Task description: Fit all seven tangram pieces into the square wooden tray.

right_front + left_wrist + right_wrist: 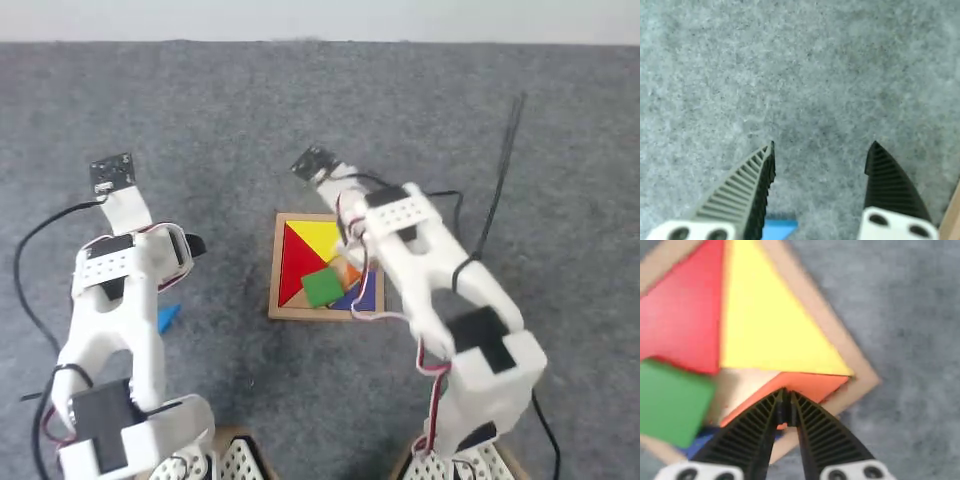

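Note:
The square wooden tray (276,300) lies mid-table. In it are a red triangle (296,262), a yellow triangle (322,238), an orange piece (347,271) and a dark blue piece (360,296). A green square (322,287) sits askew among them. My right gripper (786,392) is shut, its tips down on the orange piece (812,384) below the yellow triangle (765,325). My left gripper (822,150) hangs open over bare carpet, left of the tray. A light blue piece (168,318) lies on the carpet by the left arm and peeks between the left fingers (779,228).
Grey carpet covers the table. The tray's corner (953,215) edges into the left wrist view. Cables trail from both arms, and a thin black one (500,170) rises to the right of the tray.

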### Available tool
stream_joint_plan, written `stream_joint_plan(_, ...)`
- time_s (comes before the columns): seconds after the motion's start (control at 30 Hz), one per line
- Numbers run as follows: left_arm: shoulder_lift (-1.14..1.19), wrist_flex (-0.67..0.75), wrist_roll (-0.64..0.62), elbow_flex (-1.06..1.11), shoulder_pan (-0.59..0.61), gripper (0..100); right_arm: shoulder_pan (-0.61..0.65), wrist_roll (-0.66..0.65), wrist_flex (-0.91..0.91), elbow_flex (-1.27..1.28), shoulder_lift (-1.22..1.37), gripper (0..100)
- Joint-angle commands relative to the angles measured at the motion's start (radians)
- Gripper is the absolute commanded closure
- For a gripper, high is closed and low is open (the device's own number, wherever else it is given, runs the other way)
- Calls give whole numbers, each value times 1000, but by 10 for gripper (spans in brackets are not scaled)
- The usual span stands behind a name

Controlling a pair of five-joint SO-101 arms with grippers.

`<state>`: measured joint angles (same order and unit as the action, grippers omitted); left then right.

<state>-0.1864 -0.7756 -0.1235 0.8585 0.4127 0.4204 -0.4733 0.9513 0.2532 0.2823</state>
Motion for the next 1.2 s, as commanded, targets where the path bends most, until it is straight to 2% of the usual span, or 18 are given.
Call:
stream_joint_plan(0.0,-51,-3,8,-5,-8,728,-54,2,51,-117,48,987)
stream_joint_plan(0.17,-51,-3,8,-5,-8,728,-41,-132,145,-195,64,987)
stream_joint_plan(0.3,-51,-3,8,-5,-8,728,-41,-146,179,-216,36,987)
stream_joint_plan(0.4,-51,-3,8,-5,-8,728,-10,-206,259,-224,-38,987)
stream_joint_plan(0.6,-51,-3,8,-5,-6,728,114,-166,302,-149,-277,987)
stream_joint_plan(0.7,-51,-3,8,-5,-6,728,234,-158,266,-21,-351,987)
stream_joint_plan(0.8,-51,-3,8,-5,-6,728,298,-124,163,107,-349,987)
stream_joint_plan(1.03,-51,-3,8,-5,-6,728,252,-103,22,172,-182,987)
stream_joint_plan(1.17,-51,-3,8,-5,-5,728,223,-161,5,153,-94,987)
